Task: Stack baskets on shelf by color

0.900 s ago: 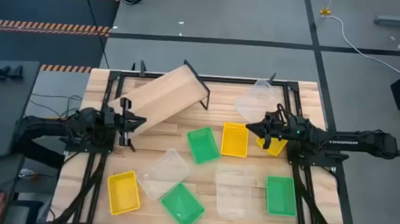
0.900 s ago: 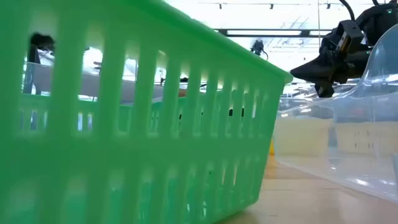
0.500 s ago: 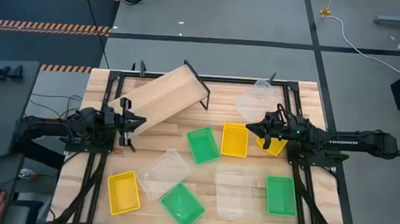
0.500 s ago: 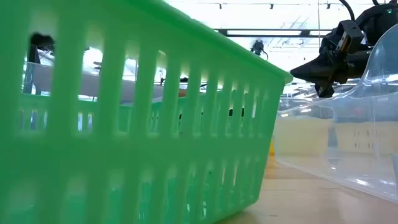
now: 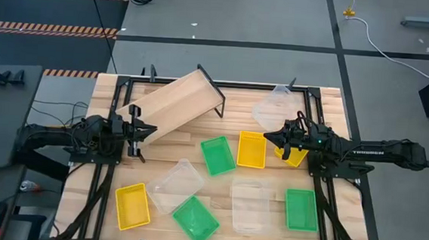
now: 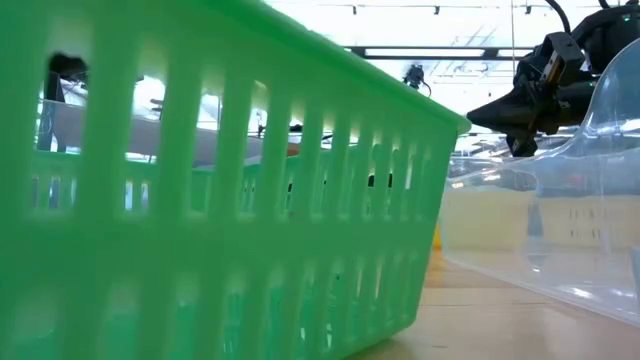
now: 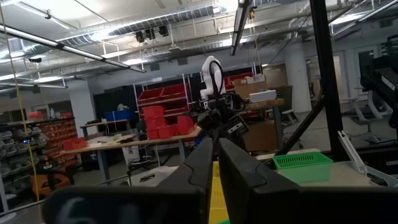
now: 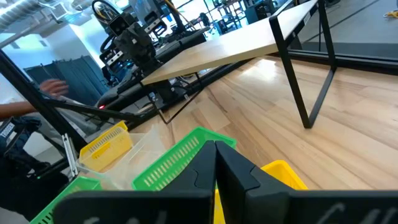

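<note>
The shelf (image 5: 176, 104), a slanted plywood board on a black frame, stands at the far left of the table. Green baskets (image 5: 217, 155) (image 5: 195, 218) (image 5: 300, 209), yellow baskets (image 5: 252, 150) (image 5: 131, 205) (image 5: 294, 154) and clear baskets (image 5: 178, 184) (image 5: 248, 205) (image 5: 274, 107) lie scattered on their bottoms. My right gripper (image 5: 268, 135) (image 8: 216, 148) is shut and hovers at the right edge of the middle yellow basket, touching nothing. My left gripper (image 5: 150, 131) (image 7: 214, 146) is shut and waits by the shelf's near left corner.
The slatted tabletop (image 5: 198, 134) shows bare wood between the shelf and the middle baskets. A green basket (image 6: 200, 200) fills most of the low view, with a clear one (image 6: 590, 200) to its right. Black frame rails (image 5: 312, 180) run along both table sides.
</note>
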`<state>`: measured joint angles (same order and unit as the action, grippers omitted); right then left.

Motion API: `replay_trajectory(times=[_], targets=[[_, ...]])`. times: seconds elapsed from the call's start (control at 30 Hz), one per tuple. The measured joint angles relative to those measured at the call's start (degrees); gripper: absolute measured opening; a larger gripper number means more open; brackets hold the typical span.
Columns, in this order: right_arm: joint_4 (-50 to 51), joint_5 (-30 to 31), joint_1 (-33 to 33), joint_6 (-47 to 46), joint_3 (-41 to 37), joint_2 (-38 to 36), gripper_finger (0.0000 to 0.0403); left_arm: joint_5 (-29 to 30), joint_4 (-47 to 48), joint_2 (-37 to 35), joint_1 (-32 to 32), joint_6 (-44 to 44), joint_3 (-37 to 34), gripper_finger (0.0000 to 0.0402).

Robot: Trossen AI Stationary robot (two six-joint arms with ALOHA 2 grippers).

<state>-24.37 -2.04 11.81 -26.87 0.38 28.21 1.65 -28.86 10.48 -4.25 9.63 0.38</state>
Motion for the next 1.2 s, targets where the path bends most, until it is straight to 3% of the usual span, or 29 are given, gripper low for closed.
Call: replay_trajectory(times=[1.2], targets=[[-0.01, 0.00, 0.00, -0.01, -0.01, -0.01, 0.0015, 0.00, 0.00, -0.01, -0.01, 0.00, -0.01, 0.0035]])
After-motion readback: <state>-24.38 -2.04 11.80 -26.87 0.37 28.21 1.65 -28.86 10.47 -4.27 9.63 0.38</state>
